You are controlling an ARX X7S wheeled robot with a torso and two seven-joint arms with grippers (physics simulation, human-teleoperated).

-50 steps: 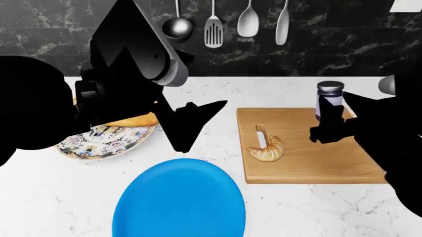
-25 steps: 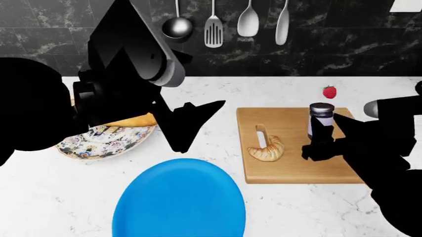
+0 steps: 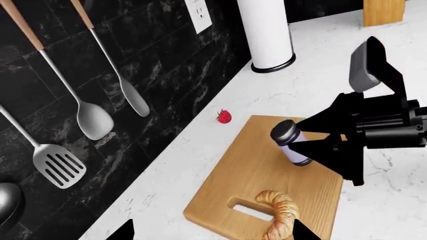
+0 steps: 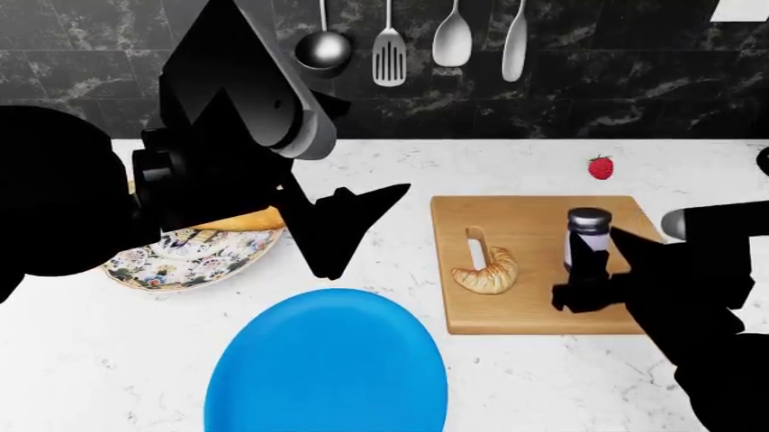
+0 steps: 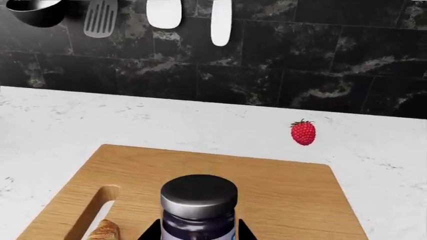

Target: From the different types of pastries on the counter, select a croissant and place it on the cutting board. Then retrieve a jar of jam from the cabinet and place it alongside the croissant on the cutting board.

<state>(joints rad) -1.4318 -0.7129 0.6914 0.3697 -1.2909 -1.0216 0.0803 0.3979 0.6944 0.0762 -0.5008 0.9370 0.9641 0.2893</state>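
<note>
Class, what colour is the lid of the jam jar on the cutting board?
Black; the jam jar lid shows best in the right wrist view.

The right gripper [image 4: 585, 270] reached in low from the right with its jaws closed around the jar of jam [image 4: 586, 236] (held upright), while the left gripper [image 4: 342, 225] hung raised, its jaws spread apart and holding nothing.

The right gripper [image 4: 585, 274] covers the lower part of the jar [image 4: 586, 236]; whether it rests on the board [image 4: 529, 310] can't be told. The left arm hides most of the loaf [image 4: 247, 219] and the patterned plate's [image 4: 180, 265] left side. The blue plate [image 4: 327, 364] runs off the near edge.
</note>
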